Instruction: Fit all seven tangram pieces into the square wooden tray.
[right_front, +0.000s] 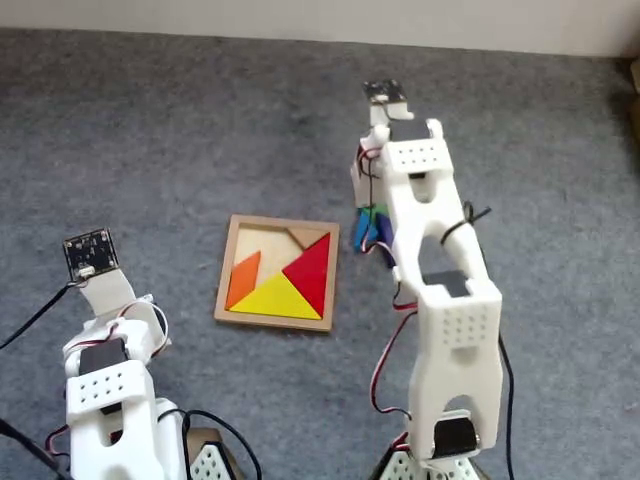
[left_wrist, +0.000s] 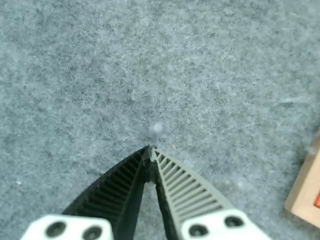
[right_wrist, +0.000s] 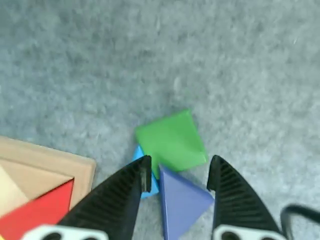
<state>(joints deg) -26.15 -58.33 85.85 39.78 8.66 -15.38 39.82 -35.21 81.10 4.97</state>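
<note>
The square wooden tray (right_front: 236, 233) lies mid-table and holds an orange piece (right_front: 243, 278), a yellow triangle (right_front: 275, 298), a red triangle (right_front: 312, 270) and a small tan triangle (right_front: 305, 237). To its right, a green square (right_wrist: 172, 140), a violet-blue triangle (right_wrist: 182, 202) and a light blue piece (right_wrist: 141, 152) lie bunched on the carpet. My right gripper (right_wrist: 179, 172) is open just above them, one finger on each side of the violet-blue triangle's tip. The light blue piece is mostly hidden under a finger. Left of the tray, my left gripper (left_wrist: 150, 150) hangs shut and empty over bare carpet.
Grey carpet covers the table. The tray's corner (left_wrist: 305, 195) shows in the left wrist view, off to the side of the shut fingers. The right arm (right_front: 430, 220) overhangs the loose pieces (right_front: 370, 228) in the high view. The left arm (right_front: 110, 370) sits at the front left.
</note>
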